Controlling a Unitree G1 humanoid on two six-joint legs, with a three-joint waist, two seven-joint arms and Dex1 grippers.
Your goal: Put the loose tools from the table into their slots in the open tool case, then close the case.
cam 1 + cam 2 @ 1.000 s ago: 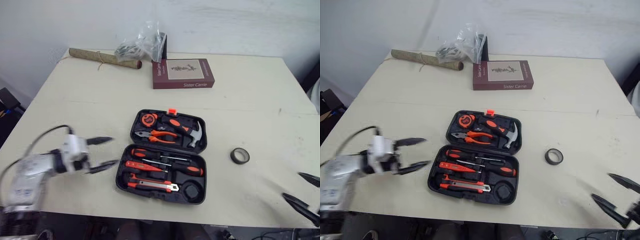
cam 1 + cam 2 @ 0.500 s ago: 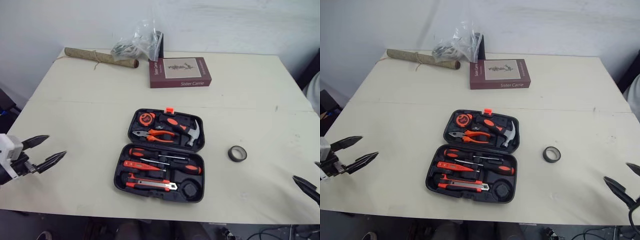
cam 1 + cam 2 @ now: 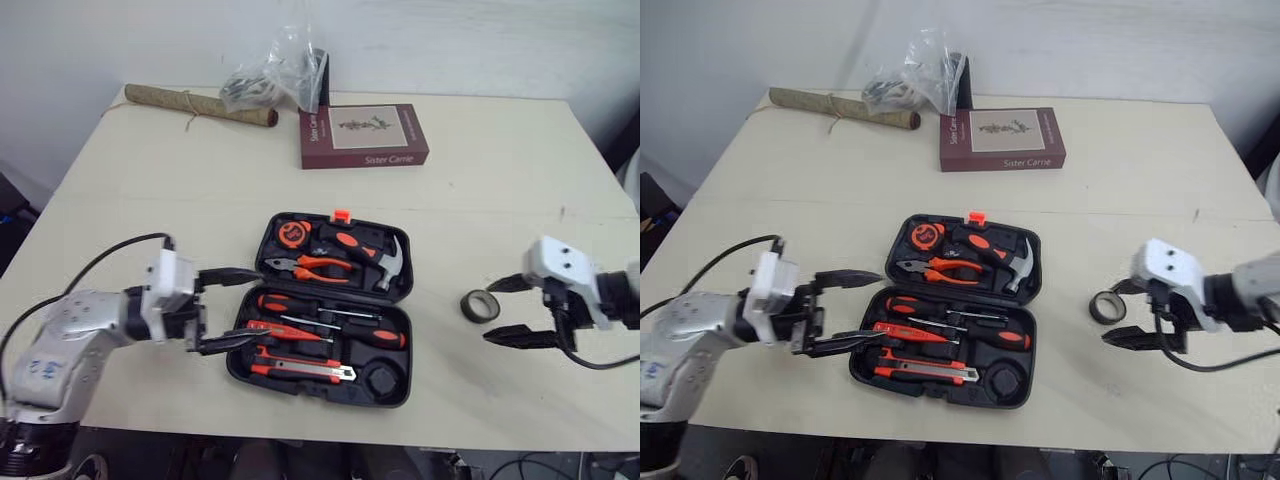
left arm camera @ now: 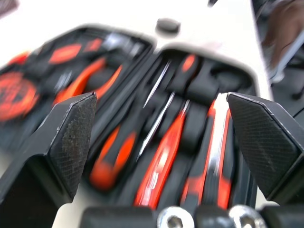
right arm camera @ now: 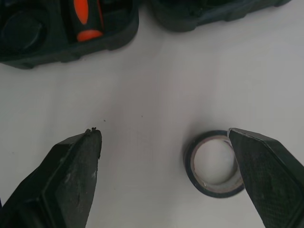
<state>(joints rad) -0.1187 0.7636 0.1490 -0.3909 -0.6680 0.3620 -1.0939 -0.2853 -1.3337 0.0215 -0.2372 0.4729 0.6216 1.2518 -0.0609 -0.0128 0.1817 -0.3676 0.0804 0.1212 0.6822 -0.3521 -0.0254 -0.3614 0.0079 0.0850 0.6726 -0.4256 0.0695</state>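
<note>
Right now I am holding my right hand low over the cream counter, fingers spread wide and pinching nothing. The dark ring of tape is the one loose piece I can find. It is lying flat, hole up, on the bare counter, apart from the open black plastic tool case on the case's right side.

Key relation: the ring is sitting just ahead of my right fingertips, off centre and close by the farther finger rather than midway between the two. Being a ring, it has no long axis to line up with, so only that sideways offset matters. I judge I am needing a small shift toward the far side before reaching forward and closing.

My left hand is also spread and empty, hovering at the case's left edge. The whole case lies between it and the tape, so the right arm is plainly the nearer one.

The round empty recess at the case's near right corner is facing the tape's side and is probably its slot.
</note>
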